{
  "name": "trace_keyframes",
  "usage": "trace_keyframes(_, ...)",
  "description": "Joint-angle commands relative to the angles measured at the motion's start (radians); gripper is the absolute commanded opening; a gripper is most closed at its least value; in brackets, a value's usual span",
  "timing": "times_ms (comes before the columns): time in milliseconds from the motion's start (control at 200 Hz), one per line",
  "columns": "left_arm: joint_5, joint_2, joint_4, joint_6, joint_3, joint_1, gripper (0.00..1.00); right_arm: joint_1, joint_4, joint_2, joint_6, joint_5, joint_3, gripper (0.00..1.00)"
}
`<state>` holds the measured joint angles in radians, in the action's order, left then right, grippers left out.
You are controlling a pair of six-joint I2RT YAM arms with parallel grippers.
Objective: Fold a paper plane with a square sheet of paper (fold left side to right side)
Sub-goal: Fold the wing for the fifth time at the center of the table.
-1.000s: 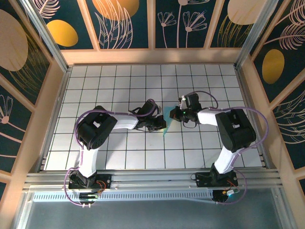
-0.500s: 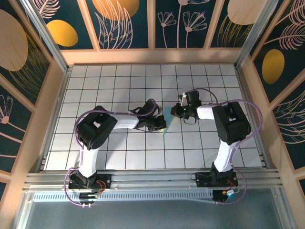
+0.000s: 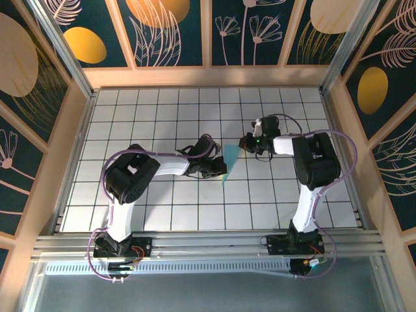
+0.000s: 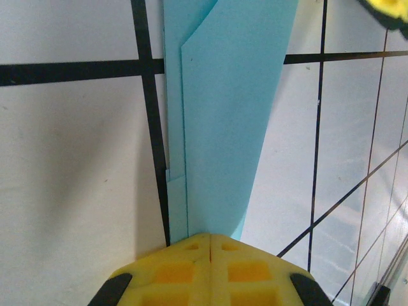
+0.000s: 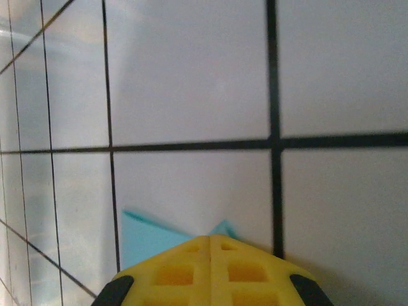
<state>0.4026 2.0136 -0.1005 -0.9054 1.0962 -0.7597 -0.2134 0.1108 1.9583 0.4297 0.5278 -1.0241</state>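
The light-blue paper [image 3: 229, 160] lies on the tiled table as a narrow, folded, pointed strip near the middle. In the left wrist view the paper [image 4: 229, 115] runs straight away from my left gripper [image 4: 209, 237], with layered long edges on its left side. The yellow jaws are shut, and their tips rest over the strip's near end. My left gripper [image 3: 220, 171] sits at the strip's left edge. My right gripper [image 3: 246, 142] is shut, just beyond the strip's far end. Two paper corners [image 5: 150, 239] peek out from under the right gripper [image 5: 211, 239].
The white grid table [image 3: 162, 117] is walled by a wooden rim [image 3: 208, 77] at the back and sides. Both arm bases stand on the metal rail [image 3: 208, 244] at the near edge. Purple cables loop over each arm.
My right gripper has drawn back from the paper's far end, moving up and to the right. The left arm and the paper have stayed put.
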Motion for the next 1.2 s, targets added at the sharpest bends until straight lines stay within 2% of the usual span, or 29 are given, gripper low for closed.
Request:
trace_keyframes(0,-0.097,0.068,0.171,0.020,-0.034,0.006,0.00,0.043,-0.028,0.044,-0.041,-0.043,-0.062,0.00)
trace_keyframes(105,-0.097,0.065,0.170,0.021,-0.033,0.006,0.00,0.058,-0.054,0.040,-0.049,-0.042,-0.103,0.00)
trace_keyframes(235,-0.100,0.061,0.165,0.021,-0.036,0.003,0.00,0.054,-0.092,-0.040,-0.052,-0.042,-0.097,0.00)
trace_keyframes(395,-0.105,0.051,0.156,0.024,-0.041,0.002,0.00,0.022,-0.115,-0.173,-0.014,-0.001,0.038,0.00)
trace_keyframes(556,-0.112,0.043,0.156,0.027,-0.042,0.002,0.00,-0.064,-0.098,-0.239,0.083,0.053,0.170,0.00)
trace_keyframes(796,-0.117,0.036,0.153,0.025,-0.047,0.002,0.00,-0.161,-0.019,-0.226,0.177,0.068,0.228,0.00)
trace_keyframes(1196,-0.124,0.021,0.143,0.024,-0.045,0.002,0.00,-0.188,0.000,-0.141,0.197,0.068,0.210,0.00)
